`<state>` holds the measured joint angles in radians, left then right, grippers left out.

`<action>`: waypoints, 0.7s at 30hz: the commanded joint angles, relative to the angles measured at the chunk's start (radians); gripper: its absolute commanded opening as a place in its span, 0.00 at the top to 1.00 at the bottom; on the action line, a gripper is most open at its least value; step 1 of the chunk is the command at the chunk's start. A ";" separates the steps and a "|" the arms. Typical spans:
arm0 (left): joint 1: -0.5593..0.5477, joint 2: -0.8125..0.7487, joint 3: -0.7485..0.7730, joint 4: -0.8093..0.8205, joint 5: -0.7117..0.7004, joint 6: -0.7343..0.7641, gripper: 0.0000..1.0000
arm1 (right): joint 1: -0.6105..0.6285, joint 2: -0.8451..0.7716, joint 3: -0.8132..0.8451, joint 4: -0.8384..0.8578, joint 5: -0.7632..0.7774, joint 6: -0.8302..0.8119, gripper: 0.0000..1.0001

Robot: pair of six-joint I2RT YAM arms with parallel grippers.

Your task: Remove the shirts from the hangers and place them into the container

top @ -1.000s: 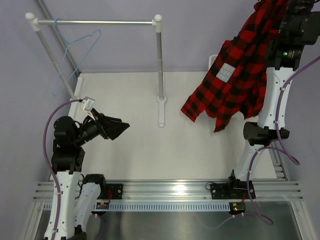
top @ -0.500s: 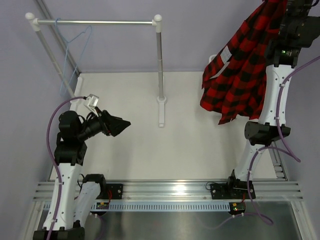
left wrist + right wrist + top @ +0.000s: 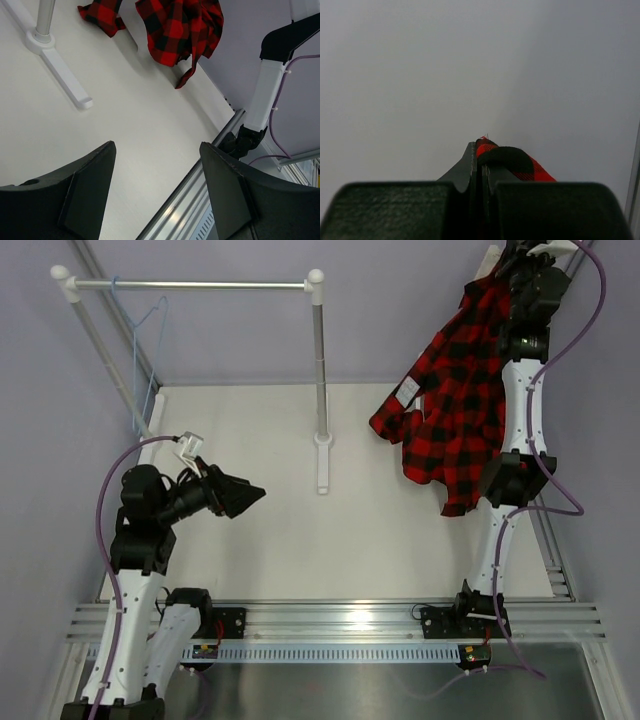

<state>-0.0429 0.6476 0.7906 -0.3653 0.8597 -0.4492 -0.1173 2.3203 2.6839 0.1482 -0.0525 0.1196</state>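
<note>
The red-and-black checked shirt hangs free in the air at the back right, held by its top edge, its white label facing out. My right gripper is raised high and shut on a fold of the shirt, as the right wrist view shows, fingers pressed together. The light-blue hanger hangs bare on the rack rod at the back left. My left gripper hovers well above the table's left side, open and holding nothing. The shirt's lower hem dangles just above the table. The container is mostly hidden behind the shirt.
The white-and-silver clothes rack spans the back left, its right post and foot standing mid-table. The right arm's white links rise beside the shirt. A metal rail runs along the near edge.
My right arm has brought the shirt lower and farther back, and the cloth has swung and bunched. The bare hanger has turned on the rod. The left gripper has barely shifted.
</note>
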 commanded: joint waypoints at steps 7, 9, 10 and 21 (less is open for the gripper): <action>-0.028 0.003 0.036 0.103 0.061 -0.089 0.25 | 0.071 -0.415 -0.058 -0.051 -0.121 0.003 1.00; -0.028 0.004 0.042 0.111 0.068 -0.106 0.20 | 0.087 -0.475 -0.071 -0.088 -0.147 0.008 1.00; -0.031 0.004 0.039 0.155 0.079 -0.141 0.19 | 0.093 -0.536 -0.082 -0.119 -0.159 0.012 1.00; -0.162 0.127 0.030 0.672 0.233 -0.442 0.06 | 0.111 -0.797 -0.176 -0.321 -0.450 0.302 1.00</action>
<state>-0.1524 0.7242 0.7738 0.1711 1.0103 -0.8631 -0.0082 1.4906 2.5317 -0.0799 -0.3637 0.2821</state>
